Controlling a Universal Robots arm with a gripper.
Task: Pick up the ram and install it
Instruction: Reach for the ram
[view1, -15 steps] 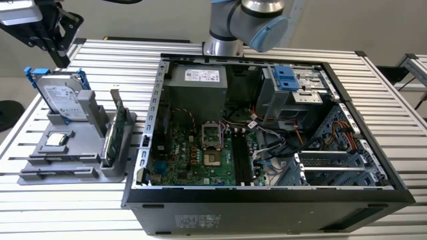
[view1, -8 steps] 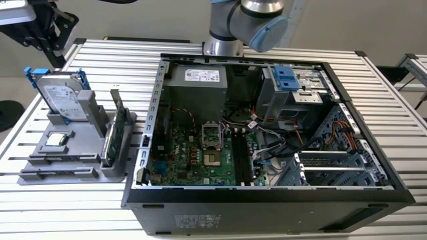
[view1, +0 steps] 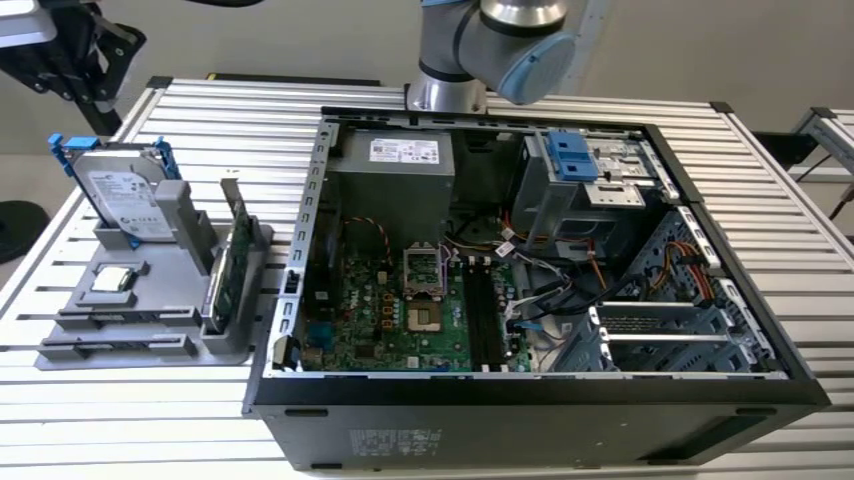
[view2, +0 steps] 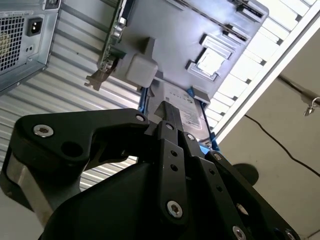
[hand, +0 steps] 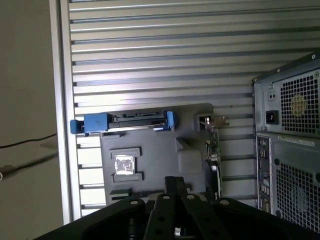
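Observation:
The ram is hidden from me. My gripper (view1: 94, 100) hangs high over the far end of the grey parts tray (view1: 147, 305) at the exterior view's left. In both wrist views its black fingers (hand: 171, 186) are pressed together, shut, with nothing between them. The gripper (view2: 167, 111) points down at the tray (view2: 165, 30). A silver hard drive (view1: 127, 195) with blue rails leans at the tray's far end, just beyond the fingertips in the second wrist view. The open computer case (view1: 534, 385) shows black memory slots (view1: 483, 315) on its green motherboard.
A green upright card (view1: 238, 260) stands on the tray's side nearest the case. A small silver chip (view1: 118, 278) lies in a tray pocket. Cables and drive cages crowd the case at the exterior view's right. The slatted table's edge (hand: 62, 125) and the floor lie beside the tray.

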